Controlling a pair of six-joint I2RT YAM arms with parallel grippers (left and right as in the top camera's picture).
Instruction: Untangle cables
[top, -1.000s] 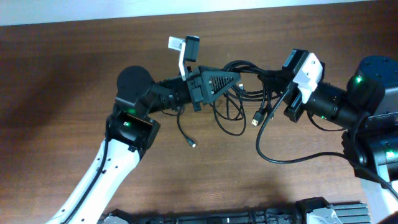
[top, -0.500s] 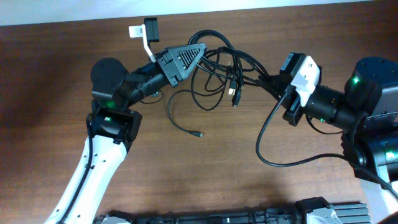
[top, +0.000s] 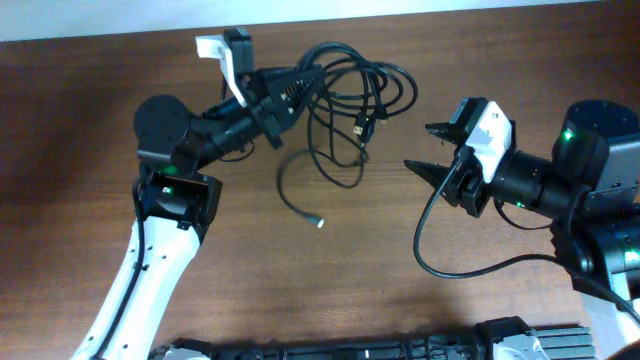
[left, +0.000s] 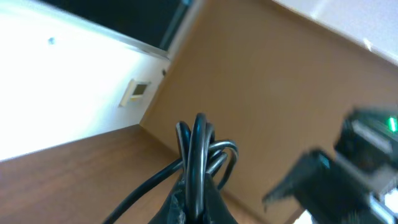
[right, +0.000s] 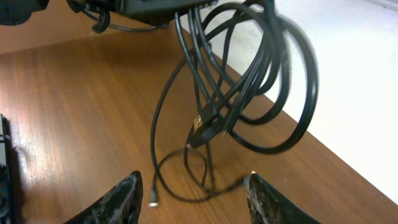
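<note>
Several thin black cables (top: 352, 95) hang in one knotted bunch of loops from the left tool (top: 298, 88), which is clamped tight on them near the far edge of the desk (top: 90, 130). (The left wrist view shows this best: the strands (left: 198, 149) rise straight out from between the closed jaws, bent over in a tight fold at the top.) The whole bunch is held up off the wood. The widest loops swing out to the right of the left tool, and a dark plug (top: 365, 128) dangles in the middle of them. One strand trails down from the bunch, curves above the desk and ends in a small silvery-tipped plug (top: 318, 223) hanging in the air, apart from the rest.

The right tool (top: 432, 148) stands open and empty, its two fingers (right: 121, 199) spread wide and pointing toward the bunch. It sits to the right of the cables and touches none of them. From the right wrist view the loops (right: 255, 93) hang in front of it, with the dangling plug (right: 202, 130) about level with the gap between the fingers and a low loop hanging in the air beneath.
</note>
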